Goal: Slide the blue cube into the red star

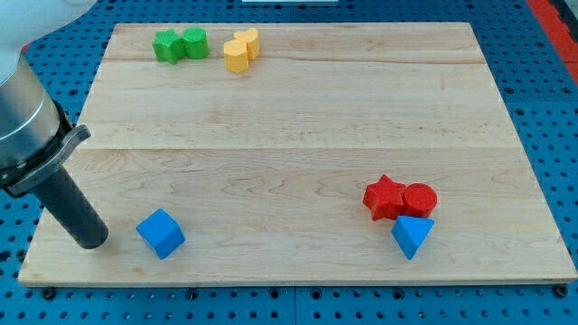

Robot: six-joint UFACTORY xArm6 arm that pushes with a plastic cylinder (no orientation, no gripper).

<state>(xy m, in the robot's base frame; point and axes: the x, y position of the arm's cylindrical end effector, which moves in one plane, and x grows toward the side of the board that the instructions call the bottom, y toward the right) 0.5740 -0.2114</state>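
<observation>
The blue cube [161, 233] sits near the board's bottom left. The red star [385, 196] lies at the lower right, touching a red cylinder [419, 199] on its right. A blue triangular block [412, 236] sits just below them. My tip [90, 240] rests on the board at the view's left, a short gap to the left of the blue cube, not touching it. The rod slants up to the left into the arm's grey body [23, 126].
Two green blocks [179, 44] sit together at the top left of the wooden board [298, 117]. Two yellow blocks [241, 49] sit just right of them. A blue perforated table [542, 108] surrounds the board.
</observation>
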